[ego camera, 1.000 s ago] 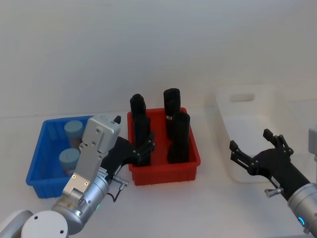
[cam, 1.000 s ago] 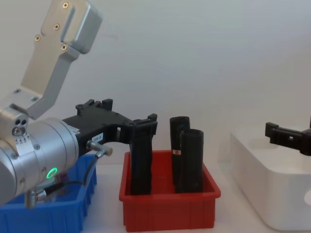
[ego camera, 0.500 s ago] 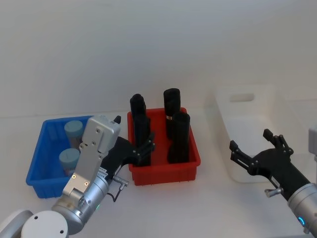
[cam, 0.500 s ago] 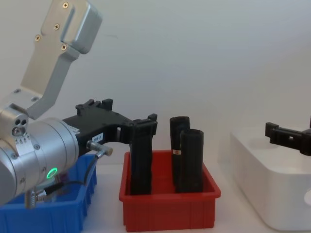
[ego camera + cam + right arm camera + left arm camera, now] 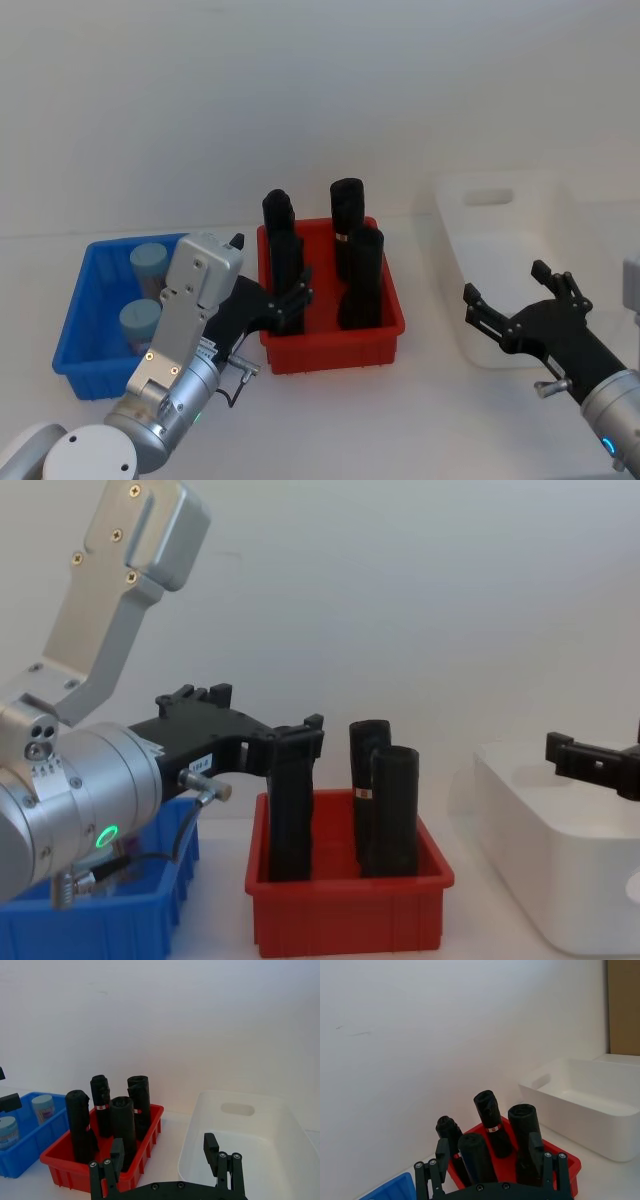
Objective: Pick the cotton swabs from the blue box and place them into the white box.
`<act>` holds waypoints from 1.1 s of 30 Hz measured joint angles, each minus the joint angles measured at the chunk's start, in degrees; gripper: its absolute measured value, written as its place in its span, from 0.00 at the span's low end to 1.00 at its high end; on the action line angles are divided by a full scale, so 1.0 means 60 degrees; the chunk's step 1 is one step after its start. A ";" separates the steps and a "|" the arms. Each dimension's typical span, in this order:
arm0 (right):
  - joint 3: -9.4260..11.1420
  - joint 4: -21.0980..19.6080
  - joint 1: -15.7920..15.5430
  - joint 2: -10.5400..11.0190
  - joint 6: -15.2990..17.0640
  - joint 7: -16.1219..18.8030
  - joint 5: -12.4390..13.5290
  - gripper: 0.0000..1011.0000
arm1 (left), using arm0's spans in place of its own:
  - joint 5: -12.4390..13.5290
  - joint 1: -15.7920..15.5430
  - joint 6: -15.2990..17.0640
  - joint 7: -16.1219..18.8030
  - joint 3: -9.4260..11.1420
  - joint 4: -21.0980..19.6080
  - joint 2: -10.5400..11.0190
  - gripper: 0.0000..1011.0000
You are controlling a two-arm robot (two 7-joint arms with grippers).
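Observation:
Two cotton swabs tubs (image 5: 150, 262) (image 5: 140, 320) with pale lids stand in the blue box (image 5: 75, 330) at the left; the right wrist view shows them too (image 5: 43, 1106) (image 5: 6, 1130). My left gripper (image 5: 268, 265) hovers open between the blue box and the red bin, holding nothing. In the left wrist view its gripper (image 5: 488, 1145) points toward the black blocks. The white box (image 5: 500, 205) sits at the right. My right gripper (image 5: 505, 282) is open and empty, low in front of the white box's near left corner (image 5: 200, 1110).
A red bin (image 5: 330, 350) with several tall black blocks (image 5: 360, 275) stands between the blue and white boxes. Bare white table lies in front of all three containers. A plain white wall runs behind.

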 joint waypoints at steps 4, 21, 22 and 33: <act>0.0000 0.0000 0.0000 -0.0001 0.0000 0.0000 0.0000 0.99 | 0.0000 0.0000 0.0000 0.0000 0.0000 0.0000 0.0000 0.99; 0.0000 0.0000 0.0000 0.0000 0.0000 0.0000 0.0000 0.99 | 0.0000 0.0000 0.0000 0.0000 0.0000 0.0000 -0.0001 0.99; 0.0000 0.0000 0.0000 -0.0001 -0.0001 0.0000 0.0000 0.99 | 0.0000 0.0000 0.0000 0.0000 0.0000 0.0000 0.0000 0.99; 0.0000 0.0000 0.0000 0.0000 0.0000 0.0000 0.0000 0.99 | 0.0000 0.0000 0.0000 0.0000 0.0000 0.0000 0.0000 0.99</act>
